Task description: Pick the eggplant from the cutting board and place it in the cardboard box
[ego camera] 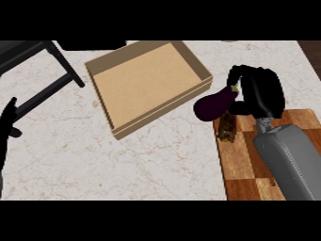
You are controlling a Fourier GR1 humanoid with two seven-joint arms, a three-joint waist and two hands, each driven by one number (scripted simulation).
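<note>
The right hand is curling its fingers round the stem end of the purple eggplant and holding it up. Its grey arm is coming in from the bottom right, over the wooden cutting board. The left hand is resting at the left edge with straight fingers pointing up. The eggplant is hanging between the board and the cardboard box, just beside the box's near corner. Farther back, the box is sitting on the pale counter.
</note>
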